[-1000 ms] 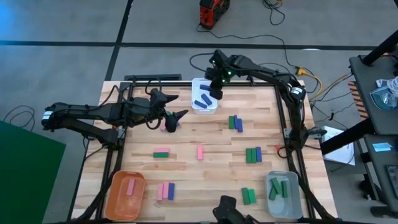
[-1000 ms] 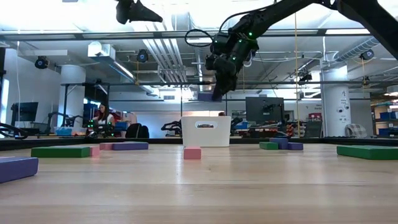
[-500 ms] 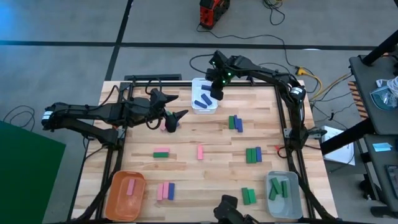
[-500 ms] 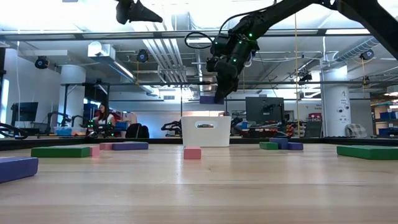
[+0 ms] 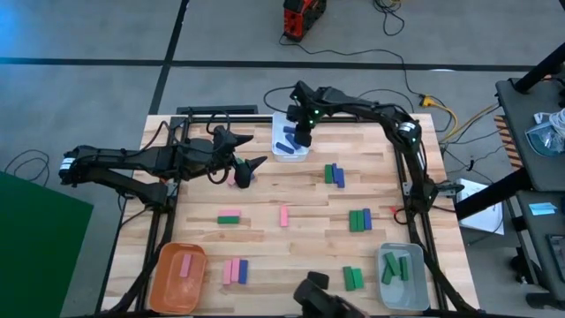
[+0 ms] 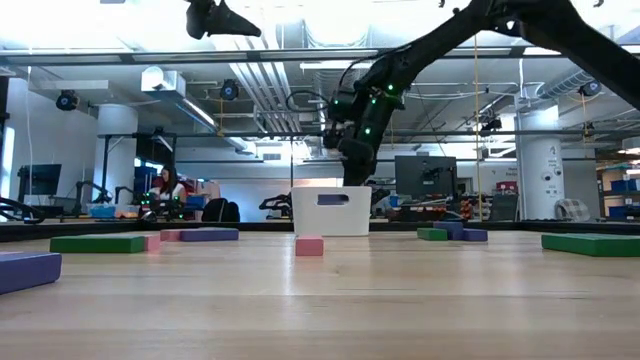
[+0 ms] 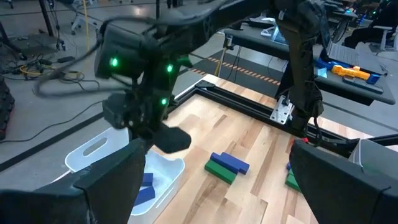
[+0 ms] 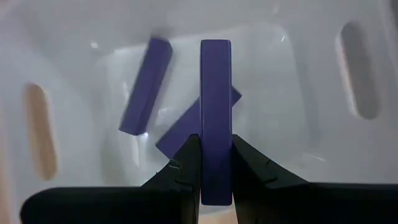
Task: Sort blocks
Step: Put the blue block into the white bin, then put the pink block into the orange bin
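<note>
We find the right gripper (image 8: 216,168) poised directly over the white bin (image 5: 281,152) at the far edge of the counter (image 5: 265,199), its jaws clamped on a dark blue block (image 8: 216,118). In the right wrist view the held block runs straight out from the jaws, long axis roughly level above the bin's interior, with two more blue blocks (image 8: 144,85) lying loose on the bin floor beneath it. The relation that governs the coming move is therefore vertical: the bin sits squarely below the held block, and we judge a release here would drop it inside the walls, though it may land across those already there.

The left gripper (image 5: 250,165) hangs above the counter to the left of the white bin; in the high view its jaws appear to stand apart and empty. A pink block (image 5: 240,179) lies just beside it.

Remaining blocks lie scattered: a green and blue pair (image 5: 334,174) nearer the right arm, pink and blue ones (image 5: 234,270) beside the orange bin (image 5: 168,281). Sorting is, in our judgement, well short of complete.
</note>
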